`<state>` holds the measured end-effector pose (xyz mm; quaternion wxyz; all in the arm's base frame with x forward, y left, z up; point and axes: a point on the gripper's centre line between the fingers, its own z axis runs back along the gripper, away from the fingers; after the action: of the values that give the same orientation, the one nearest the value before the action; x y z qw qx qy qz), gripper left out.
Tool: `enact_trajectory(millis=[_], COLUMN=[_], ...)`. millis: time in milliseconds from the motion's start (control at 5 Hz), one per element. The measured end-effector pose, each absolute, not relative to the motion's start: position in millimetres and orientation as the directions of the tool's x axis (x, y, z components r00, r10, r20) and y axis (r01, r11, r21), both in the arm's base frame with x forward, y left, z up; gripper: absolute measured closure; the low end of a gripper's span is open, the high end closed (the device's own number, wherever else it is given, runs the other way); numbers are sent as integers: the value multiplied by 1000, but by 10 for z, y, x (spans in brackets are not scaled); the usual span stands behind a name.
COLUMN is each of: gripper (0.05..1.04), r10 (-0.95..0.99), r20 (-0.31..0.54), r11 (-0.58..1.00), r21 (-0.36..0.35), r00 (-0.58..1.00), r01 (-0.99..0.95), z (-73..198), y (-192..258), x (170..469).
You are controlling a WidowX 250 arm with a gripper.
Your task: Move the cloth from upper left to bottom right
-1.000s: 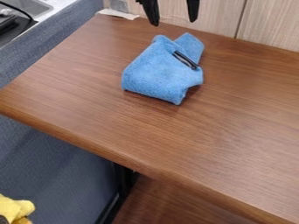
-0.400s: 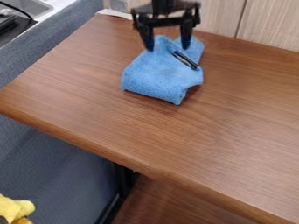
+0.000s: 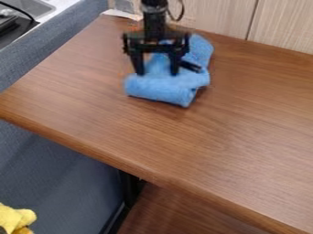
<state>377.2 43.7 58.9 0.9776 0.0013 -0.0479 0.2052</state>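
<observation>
Blue cloth (image 3: 160, 89) on bench (image 3: 245, 137), near top, left of centre. Gripper (image 3: 158, 73) has descended to cloth; fingers (image 3: 175, 68) open. Approach appears complete; closure likely required before transfer to bottom right.

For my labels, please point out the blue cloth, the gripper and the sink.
Blue cloth (image 3: 160, 87): camera view, front fold.
Gripper (image 3: 157, 72): camera view, midway between fingertips.
Sink (image 3: 32, 6): camera view, basin's inside.
</observation>
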Motion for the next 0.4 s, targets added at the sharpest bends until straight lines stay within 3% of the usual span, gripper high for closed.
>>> enact_trajectory(millis=[400], gripper=[82], r10=[389], r20=[81], r11=[920], r21=[14], r00=[918], r01=[-392], z=[489], y=[380], x=[3773])
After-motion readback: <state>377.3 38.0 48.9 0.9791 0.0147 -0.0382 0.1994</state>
